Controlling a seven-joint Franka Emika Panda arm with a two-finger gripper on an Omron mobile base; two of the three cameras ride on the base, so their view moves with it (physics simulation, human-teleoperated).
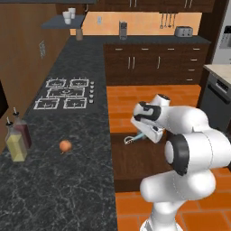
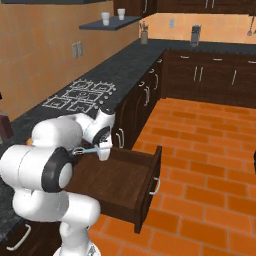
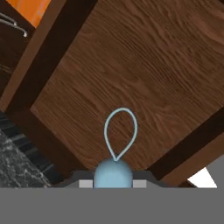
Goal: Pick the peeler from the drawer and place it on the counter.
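My gripper [image 1: 145, 134] is shut on the peeler [image 1: 134, 138] and holds its light blue handle, with the silvery wire loop pointing toward the counter [image 1: 67, 185]. The peeler [image 2: 84, 149] hangs high above the floor of the open drawer [image 2: 122, 180], near the drawer's inner end by the counter edge. In the hand view the peeler [image 3: 114, 168] sits between the fingertips of the gripper [image 3: 113, 183], over the drawer's wooden bottom [image 3: 131, 74]. A strip of black counter [image 3: 13, 162] shows at the lower left. The drawer [image 1: 135, 164] is pulled fully out over the orange floor.
A small round orange fruit [image 1: 65, 145] lies on the counter left of the drawer. Two bottles [image 1: 17, 140] stand at the counter's left edge. The stove burners [image 1: 65, 94] lie farther back. My own white arm rises over the drawer's near side.
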